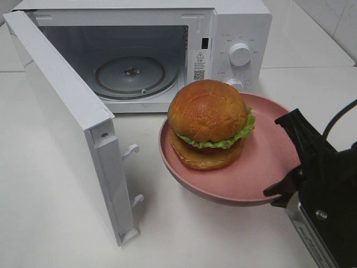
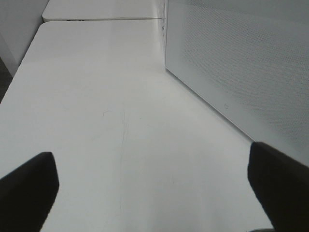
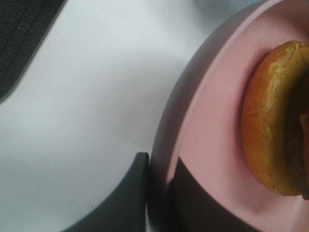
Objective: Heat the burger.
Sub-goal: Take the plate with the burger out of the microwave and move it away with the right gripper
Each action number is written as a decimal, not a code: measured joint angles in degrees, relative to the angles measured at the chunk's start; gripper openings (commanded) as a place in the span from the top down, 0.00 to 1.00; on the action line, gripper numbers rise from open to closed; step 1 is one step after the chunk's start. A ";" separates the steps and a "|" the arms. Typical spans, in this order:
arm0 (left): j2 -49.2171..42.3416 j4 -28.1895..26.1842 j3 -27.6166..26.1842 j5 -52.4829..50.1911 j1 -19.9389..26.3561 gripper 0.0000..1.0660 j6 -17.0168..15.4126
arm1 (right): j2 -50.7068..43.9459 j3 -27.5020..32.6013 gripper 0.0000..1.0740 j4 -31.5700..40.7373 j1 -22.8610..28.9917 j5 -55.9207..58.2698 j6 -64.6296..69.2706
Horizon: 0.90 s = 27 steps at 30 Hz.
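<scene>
Right up close in the high view, the right gripper (image 1: 285,187) is clamped on the near rim of the pink plate (image 1: 268,167), one dark finger (image 3: 128,193) under the lip and the other over it, jaws nearly together on that thin edge. The plate is lifted off the white table (image 1: 56,223) and tilts a little, its shadowed underside clear of the surface.

On the plate sits the burger (image 1: 209,124), upright, glossy bun on top, green lettuce frill and red filling showing between the halves. It rides on the far-left part of the plate, away from the pinched rim, with bare pink between it and the fingers. The right wrist camera sees its bottom bun edge (image 3: 270,125) just beyond the grip.

Now the room to move: the microwave (image 1: 234,33) stands behind the plate, its door (image 1: 61,111) swung fully out to the left, the door's edge and latch hooks jutting toward the front. The cavity is open, glass turntable (image 1: 131,75) bare inside. The plate's far rim is near the microwave's front, by the control knobs (image 1: 240,54), to the right of the opening.

Over on the left, the left gripper (image 2: 154,193) hangs with fingers spread wide, holding nothing, above bare table beside the perforated door panel (image 2: 241,63).
</scene>
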 measured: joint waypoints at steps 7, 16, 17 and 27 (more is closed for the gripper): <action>0.00 0.00 0.00 0.00 0.00 0.06 0.00 | -5.73 1.55 0.98 0.00 0.00 3.55 1.26; 0.00 0.00 0.00 0.00 0.00 0.06 0.00 | -12.78 3.95 0.98 -3.78 0.00 9.28 6.02; 0.00 0.00 0.00 0.00 0.00 0.06 0.00 | -12.78 3.95 0.98 -3.78 0.00 9.28 6.02; 0.00 0.00 0.00 0.00 0.00 0.06 0.00 | -15.01 4.01 0.98 -21.08 0.00 16.10 34.21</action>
